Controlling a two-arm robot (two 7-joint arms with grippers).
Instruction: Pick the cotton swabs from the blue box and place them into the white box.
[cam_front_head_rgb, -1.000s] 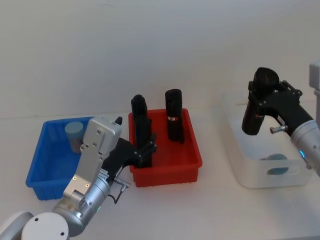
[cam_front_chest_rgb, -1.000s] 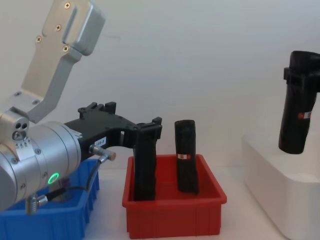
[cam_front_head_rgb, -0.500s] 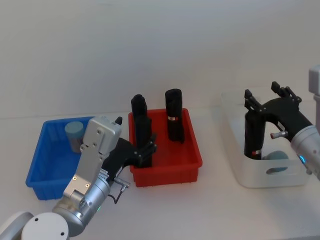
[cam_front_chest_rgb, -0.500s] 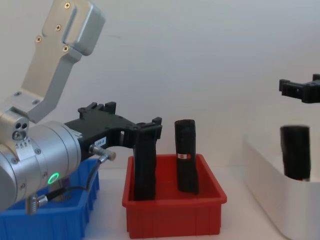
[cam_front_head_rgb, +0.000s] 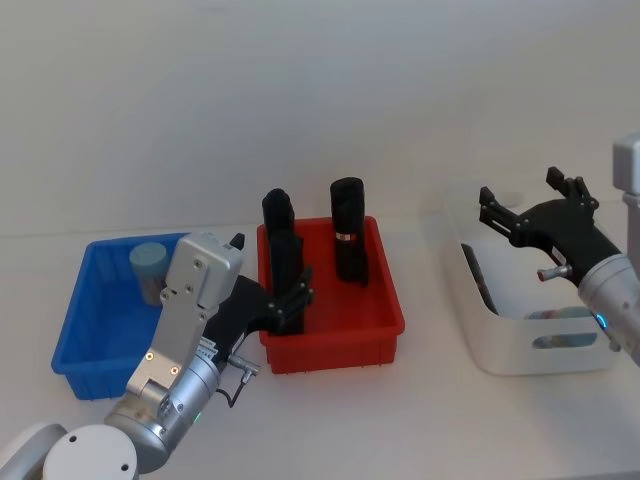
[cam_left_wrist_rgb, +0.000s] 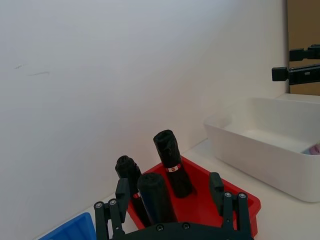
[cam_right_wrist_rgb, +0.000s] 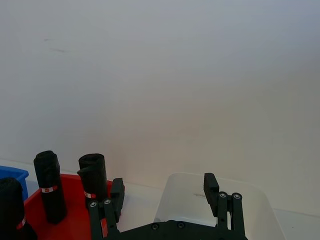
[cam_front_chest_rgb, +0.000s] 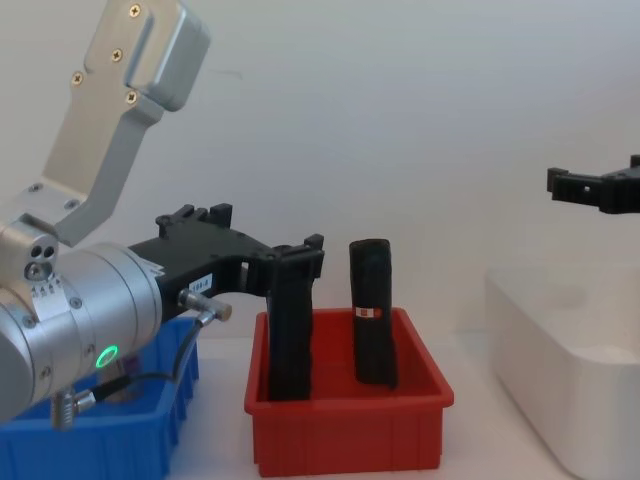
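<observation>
One jar of cotton swabs (cam_front_head_rgb: 150, 268) stands in the far corner of the blue box (cam_front_head_rgb: 85, 330) at the left. Another pale-lidded jar (cam_front_head_rgb: 556, 315) lies in the white box (cam_front_head_rgb: 540, 355) at the right. My right gripper (cam_front_head_rgb: 520, 200) hovers open and empty above the white box's near-left part; the chest view shows the same gripper (cam_front_chest_rgb: 600, 190) above the box. My left gripper (cam_front_head_rgb: 290, 300) stands open at the red bin's front left, its fingers either side of a tall black object (cam_left_wrist_rgb: 155, 197) without closing on it.
The red bin (cam_front_head_rgb: 340, 340) sits between the two boxes with three upright black objects (cam_front_head_rgb: 348, 240) (cam_front_head_rgb: 280, 250). A fourth black object (cam_front_head_rgb: 478, 282) lies on its side inside the white box. A white wall runs close behind the table.
My right gripper let go of a black object above the white box; the object now lies flat inside. The left arm has not moved.
</observation>
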